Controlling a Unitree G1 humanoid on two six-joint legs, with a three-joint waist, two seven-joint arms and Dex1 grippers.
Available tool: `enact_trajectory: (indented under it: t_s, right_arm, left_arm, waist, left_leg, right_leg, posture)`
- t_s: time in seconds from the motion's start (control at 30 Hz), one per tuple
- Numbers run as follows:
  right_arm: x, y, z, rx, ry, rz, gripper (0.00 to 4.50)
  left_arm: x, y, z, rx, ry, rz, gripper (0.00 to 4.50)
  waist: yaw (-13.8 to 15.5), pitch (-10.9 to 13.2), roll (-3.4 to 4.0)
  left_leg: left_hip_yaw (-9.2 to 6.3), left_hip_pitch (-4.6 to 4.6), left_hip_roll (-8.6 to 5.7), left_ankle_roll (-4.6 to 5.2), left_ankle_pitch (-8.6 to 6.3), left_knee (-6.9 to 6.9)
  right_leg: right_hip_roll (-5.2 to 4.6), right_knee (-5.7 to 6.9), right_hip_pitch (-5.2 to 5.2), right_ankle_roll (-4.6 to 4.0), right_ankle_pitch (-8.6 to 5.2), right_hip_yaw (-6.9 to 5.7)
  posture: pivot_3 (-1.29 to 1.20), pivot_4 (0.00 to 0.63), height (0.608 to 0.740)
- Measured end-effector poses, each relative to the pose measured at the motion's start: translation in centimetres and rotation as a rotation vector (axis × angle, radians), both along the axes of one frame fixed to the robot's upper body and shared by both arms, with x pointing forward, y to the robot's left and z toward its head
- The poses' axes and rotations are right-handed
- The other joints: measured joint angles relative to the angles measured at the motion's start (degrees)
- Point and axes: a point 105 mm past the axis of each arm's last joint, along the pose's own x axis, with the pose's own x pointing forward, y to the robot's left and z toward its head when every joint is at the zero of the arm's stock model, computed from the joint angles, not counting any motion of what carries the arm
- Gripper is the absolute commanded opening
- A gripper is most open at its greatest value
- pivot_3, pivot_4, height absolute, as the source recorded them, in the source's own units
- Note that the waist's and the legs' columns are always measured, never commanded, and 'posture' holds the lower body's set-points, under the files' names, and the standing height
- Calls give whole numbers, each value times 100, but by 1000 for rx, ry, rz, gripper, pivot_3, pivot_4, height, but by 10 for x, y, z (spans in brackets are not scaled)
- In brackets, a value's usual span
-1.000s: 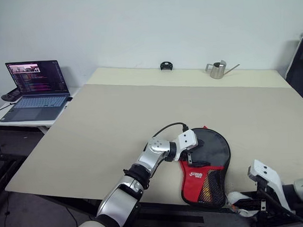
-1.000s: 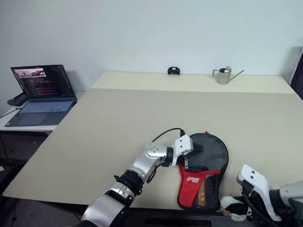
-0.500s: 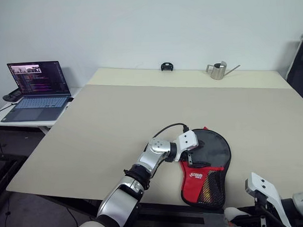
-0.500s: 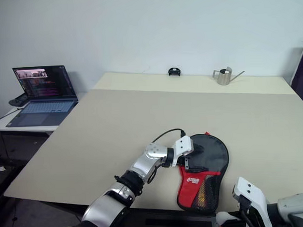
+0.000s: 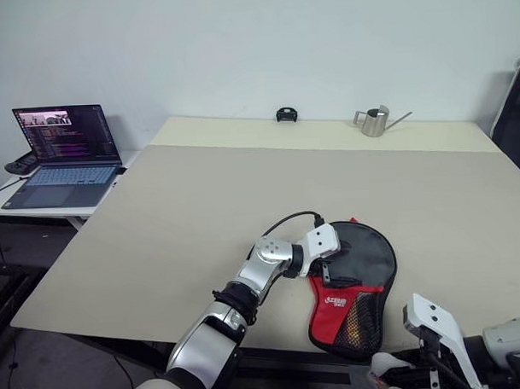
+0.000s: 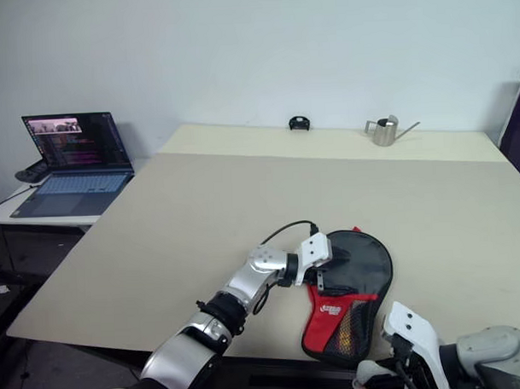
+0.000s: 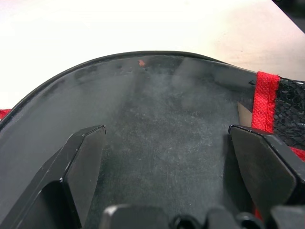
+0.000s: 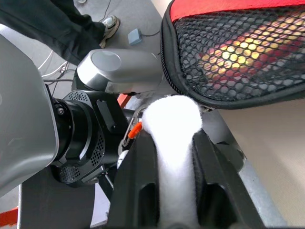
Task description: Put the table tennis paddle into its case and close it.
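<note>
The case (image 5: 365,257), black with a red lower panel and mesh pocket, lies flat on the table (image 5: 201,205) near its front edge. My left gripper (image 5: 329,267) rests on its black top, open, with both fingers (image 7: 86,157) spread over the fabric. My right gripper (image 8: 171,138) hangs below the table's front edge, just under the case's mesh end (image 8: 238,47). Its fingers press on a white fluffy strip. The paddle is hidden. Something orange glows through the mesh.
An open laptop (image 5: 62,154) stands on a side table at the left. A small metal watering can (image 5: 374,120) and a small black object (image 5: 285,114) sit at the table's far edge. A person's shoe (image 8: 112,21) is on the floor below.
My right gripper has moved left along the table's front edge, carrying the white fluffy strip by the case's mesh end. The left gripper and case have stayed put.
</note>
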Motion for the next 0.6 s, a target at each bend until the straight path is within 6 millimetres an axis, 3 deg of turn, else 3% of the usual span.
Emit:
enact_trajectory:
  t_s: [0.13, 0.37, 0.6]
  right_arm:
    - [-7, 4, 0, 29, 36, 19, 3161]
    - [-20, 6, 10, 63, 37, 33, 3161]
    - [-2, -4, 26, 76, -73, -26, 3161]
  left_arm:
    - [0, 0, 0, 2, -3, 1, 4500]
    - [-1, -3, -1, 8, -6, -3, 4500]
    - [0, -4, -1, 12, -5, -5, 4500]
  waist:
    - [2, -1, 1]
    - [1, 1, -6]
    - [2, -1, -8]
  left_leg:
    - [-2, 0, 0, 0, 0, 1]
    - [-3, 12, -4, 1, -1, 4]
    - [-3, 14, -4, 1, -1, 5]
  right_leg:
    - [-1, -2, 1, 0, 0, -2]
    - [-4, -5, 21, 29, -14, -3]
    - [-6, -5, 24, 32, -14, -3]
  posture:
    - [0, 150, 740]
    - [0, 150, 740]
    - [0, 150, 740]
